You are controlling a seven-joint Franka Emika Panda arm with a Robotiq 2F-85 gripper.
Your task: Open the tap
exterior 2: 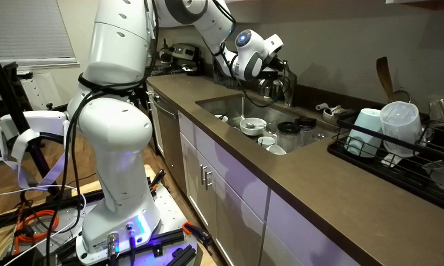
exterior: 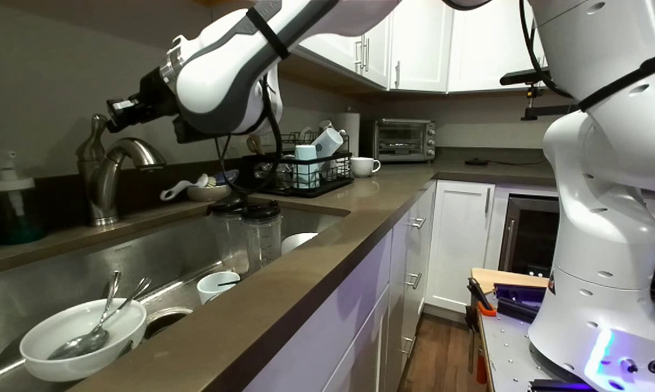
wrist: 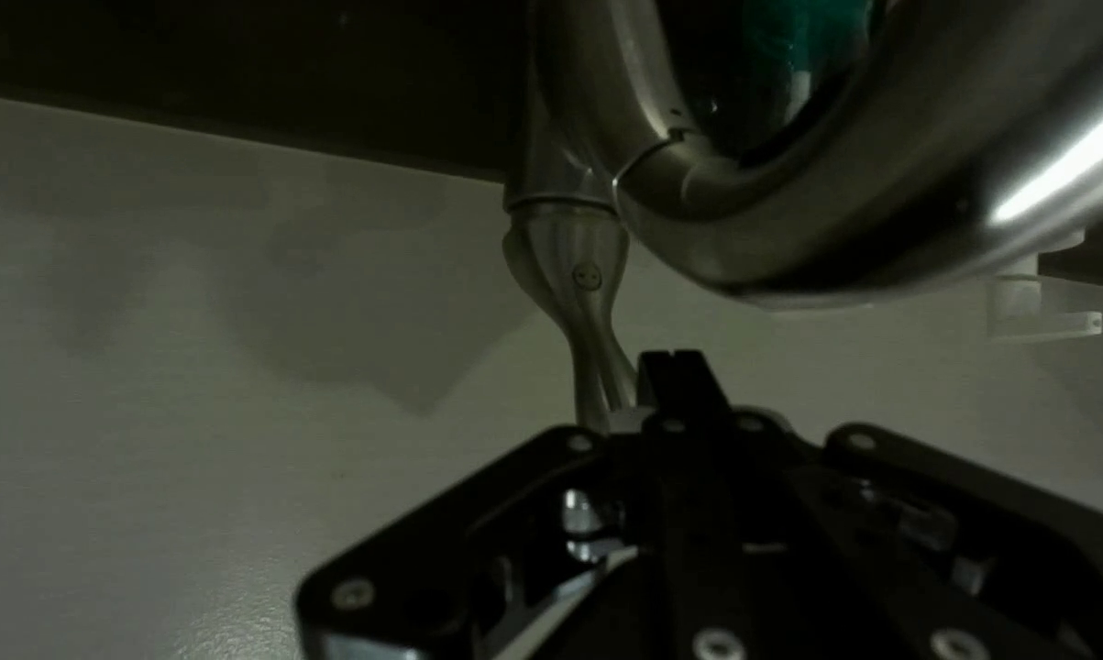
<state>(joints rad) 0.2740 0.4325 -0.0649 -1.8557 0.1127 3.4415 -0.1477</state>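
The black 2-finger gripper (wrist: 670, 356) has its 2 fingers (wrist: 695, 376) drawn together, with no gap and nothing seen between them; it grips nothing. Just beside the tips in the wrist view is the tapering silver metal handle (wrist: 583, 307) of the brushed silver metal kitchen tap (wrist: 606, 82); whether they touch, I cannot tell. In an exterior view the tips sit about level with the upper end of that handle (exterior: 92, 141), which rises upright from the tap's thick body.

The tap stands on the ledge behind the rectangular stainless steel sink (exterior: 185, 250), and the white and grey robot arm (exterior: 218, 81) reaches across to it. No water shows under the curved silver spout (exterior: 136, 149), so I judge the tap unopened: the approach looks done, while shifting the handle until water runs is left. With the fingers together, a push seems likelier than a grasp.

Farther out are a green soap bottle with a white pump (exterior: 18, 228) beside the tap, 2 clear jars with black lids (exterior: 263, 239) and a round white bowl (exterior: 82, 367) in the sink, and a black wire dish rack (exterior: 327, 189) on the brown countertop (exterior: 283, 283).
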